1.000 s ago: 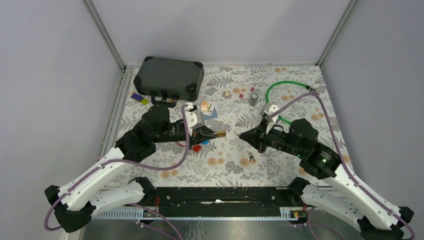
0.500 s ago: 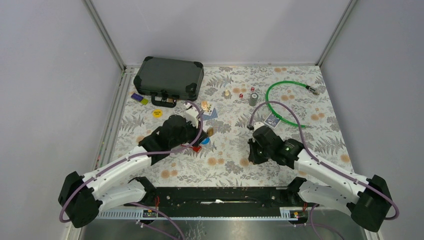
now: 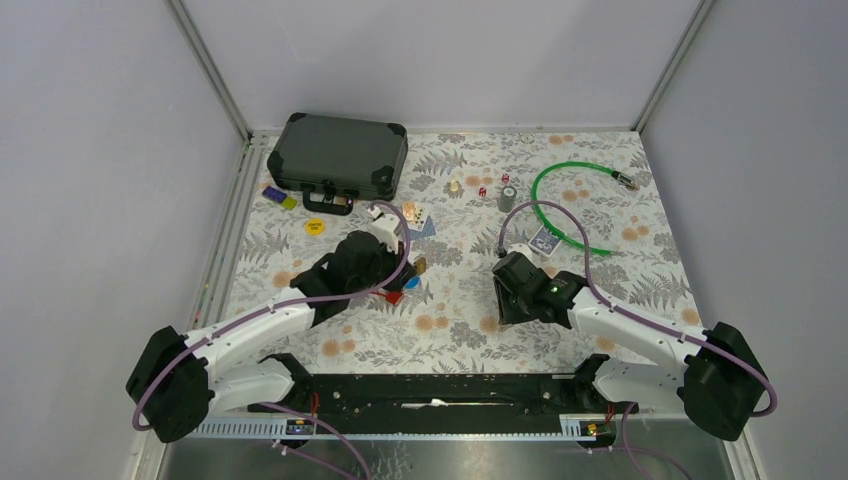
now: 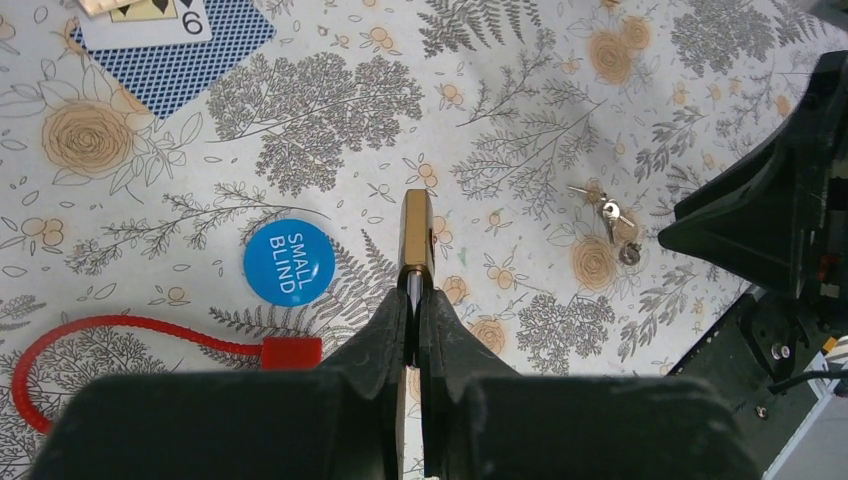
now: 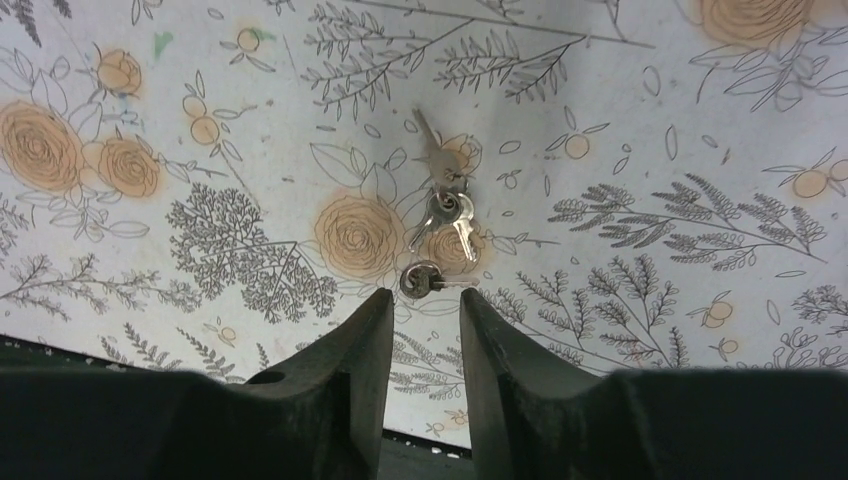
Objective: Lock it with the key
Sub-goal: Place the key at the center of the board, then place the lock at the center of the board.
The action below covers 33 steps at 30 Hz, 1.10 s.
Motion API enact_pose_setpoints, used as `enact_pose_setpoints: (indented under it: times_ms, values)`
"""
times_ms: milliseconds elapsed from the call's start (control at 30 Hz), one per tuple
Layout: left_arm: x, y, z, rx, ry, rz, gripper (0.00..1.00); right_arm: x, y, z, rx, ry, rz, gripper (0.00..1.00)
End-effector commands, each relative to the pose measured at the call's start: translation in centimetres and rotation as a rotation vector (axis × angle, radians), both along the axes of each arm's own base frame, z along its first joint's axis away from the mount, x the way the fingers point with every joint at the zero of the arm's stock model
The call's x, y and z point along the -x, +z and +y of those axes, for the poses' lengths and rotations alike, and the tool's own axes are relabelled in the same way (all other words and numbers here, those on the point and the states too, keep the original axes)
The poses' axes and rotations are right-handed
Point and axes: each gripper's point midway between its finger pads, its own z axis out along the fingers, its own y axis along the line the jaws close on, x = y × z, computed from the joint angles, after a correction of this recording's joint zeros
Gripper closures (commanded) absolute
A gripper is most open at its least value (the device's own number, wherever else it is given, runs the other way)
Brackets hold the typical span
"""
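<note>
**Left hand** (image 4: pixel 413 288): fingers pressed together on the near end of a small brass padlock (image 4: pixel 416 230). It is seen edge-on, so I judge what it is from the task. It is held out over the floral-print tabletop (image 3: pixel 460 290), left of centre. No view shows the keyhole.

**Right hand** (image 5: pixel 425 300): fingers apart with a narrow gap and nothing between them. It is poised just near of a bunch of small silver keys on a ring (image 5: pixel 440 212). The bunch lies flat on the tabletop right of centre, well apart from the padlock.

**Step in hand (judged):** putting a key back down by the others.

**Risks:**
- The keys are thin and lie flat, so the fingertips may skid over them or closing may push the bunch away.
- The gap looks barely wider than the bunch. A slightly off-centre descent would land a fingertip on the ring.
- There are several keys on one ring. A grip on the ring or on the wrong key would leave the blade dangling, with no control for insertion.
- The padlock is pinched at one end only. Pressure from the key could pivot it or slide it out.
- The keyhole direction is unknown, so a re-grip may be needed.
- The hands must meet closely, so the fingers could collide.
</note>
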Motion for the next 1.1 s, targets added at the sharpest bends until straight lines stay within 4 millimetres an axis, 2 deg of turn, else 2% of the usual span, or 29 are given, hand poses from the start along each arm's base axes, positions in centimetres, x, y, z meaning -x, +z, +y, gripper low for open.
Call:
enact_pose_setpoints:
  times_ms: [0,333,467,633,833,1000,1067]
  values:
    - [-1.3,-0.1,-0.1,0.038,0.045,0.004,1.0,-2.5,1.8,0.6,-0.019,-0.04,-0.106,0.61]
    - [-1.1,-4.2,1.3,-0.013,0.099,0.119,1.0,-3.1,2.6,1.4,-0.041,-0.006,-0.139,0.59]
    - [-1.8,-5.3,2.7,-0.049,0.165,0.122,1.0,-3.1,2.7,1.7,-0.055,0.005,-0.14,0.59]
    - [-2.3,-6.9,5.4,-0.138,0.268,0.138,1.0,-3.1,2.7,1.8,-0.052,0.016,-0.138,0.58]
    - [-2.5,-7.7,7.8,-0.182,0.38,0.136,1.0,-3.4,3.0,2.2,-0.062,0.031,-0.144,0.58]
    - [-2.7,-8.5,9.4,-0.214,0.455,0.143,0.91,-3.4,2.9,2.5,-0.064,0.045,-0.139,0.57]
    - [-2.8,-8.6,9.6,-0.22,0.472,0.146,0.81,-3.5,2.9,2.6,-0.065,0.049,-0.136,0.56]
